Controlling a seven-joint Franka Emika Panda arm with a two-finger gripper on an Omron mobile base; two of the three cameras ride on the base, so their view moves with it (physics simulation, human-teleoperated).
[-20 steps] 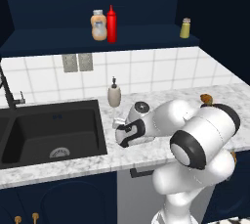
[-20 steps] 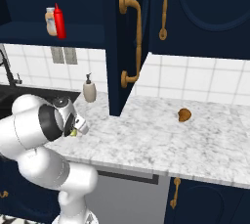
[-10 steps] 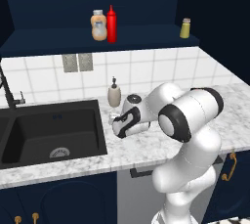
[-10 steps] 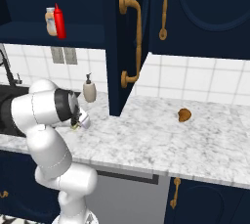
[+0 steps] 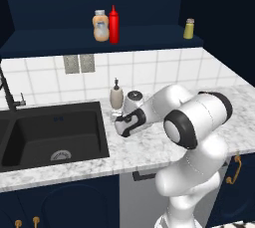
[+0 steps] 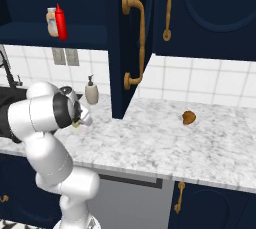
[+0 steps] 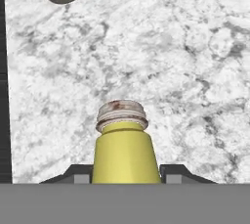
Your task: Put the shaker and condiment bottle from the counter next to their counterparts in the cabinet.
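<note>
1. The hand view shows the end effector (image 7: 126, 171) pinching the shaker (image 7: 125, 147), yellow body between the dark fingertips (image 7: 77, 173), tan cap forward, over the marbled table (image 7: 185, 61).
2. The left base view shows the condiment bottle (image 5: 114, 25) on the cabinet (image 5: 60, 3) shelf, just beside the orange-beige bottle (image 5: 100, 26), with the pale yellow shaker (image 5: 189, 28) well apart.
3. The right base view shows a small brown object (image 6: 188, 117) on the table.
4. No lettering is legible on any item.

Yellow shaker (image 7: 126, 154) clamped in hand (image 7: 126, 173), marbled counter (image 7: 185, 61) beneath
</note>
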